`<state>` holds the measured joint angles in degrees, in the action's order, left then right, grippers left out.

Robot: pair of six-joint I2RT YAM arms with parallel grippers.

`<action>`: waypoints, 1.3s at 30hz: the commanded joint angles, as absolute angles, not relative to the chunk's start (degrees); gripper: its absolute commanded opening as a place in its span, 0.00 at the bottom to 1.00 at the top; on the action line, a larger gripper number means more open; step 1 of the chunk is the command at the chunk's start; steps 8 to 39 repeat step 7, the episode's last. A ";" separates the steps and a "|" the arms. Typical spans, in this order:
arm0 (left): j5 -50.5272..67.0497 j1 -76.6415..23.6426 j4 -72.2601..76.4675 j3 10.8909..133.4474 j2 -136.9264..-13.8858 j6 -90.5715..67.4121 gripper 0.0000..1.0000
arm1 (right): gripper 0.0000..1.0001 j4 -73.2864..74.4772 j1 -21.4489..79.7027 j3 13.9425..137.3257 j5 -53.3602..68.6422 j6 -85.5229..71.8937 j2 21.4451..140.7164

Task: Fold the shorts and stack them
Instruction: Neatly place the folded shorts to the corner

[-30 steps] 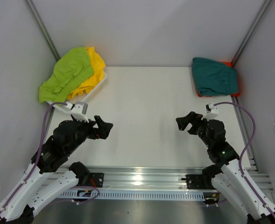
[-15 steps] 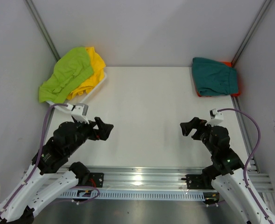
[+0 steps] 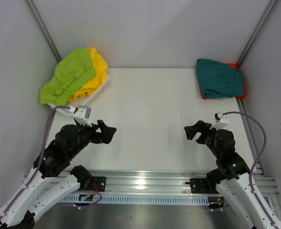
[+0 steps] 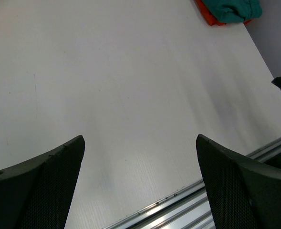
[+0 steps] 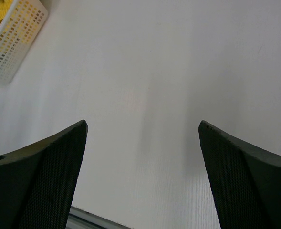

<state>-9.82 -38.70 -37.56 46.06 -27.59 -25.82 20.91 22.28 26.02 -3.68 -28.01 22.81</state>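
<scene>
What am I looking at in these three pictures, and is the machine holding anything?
A robot's left arm and right arm, each ending in a two-finger gripper. The overhead picture looks down on a white table: the left gripper and right gripper both stand open, holding nothing. The other two pictures come from wrist cameras; the dark shapes are each gripper's own fingers. Lime green shorts and yellow shorts lie heaped in a white basket far left; teal shorts lie on orange shorts far right.

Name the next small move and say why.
Probably reach the left gripper toward the lime green shorts heaped on the basket: it and the right gripper hang open and empty, and that crumpled pair lies nearest the left arm.
</scene>
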 commanded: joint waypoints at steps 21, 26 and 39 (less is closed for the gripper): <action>-8.96 -38.23 -35.95 45.70 -27.42 -24.79 0.99 | 0.99 20.65 22.50 25.93 -4.13 -28.13 21.97; -8.96 -38.23 -35.95 45.70 -27.42 -24.79 0.99 | 0.99 20.65 22.50 25.93 -4.13 -28.13 21.97; -8.96 -38.23 -35.95 45.70 -27.42 -24.79 0.99 | 0.99 20.65 22.50 25.93 -4.13 -28.13 21.97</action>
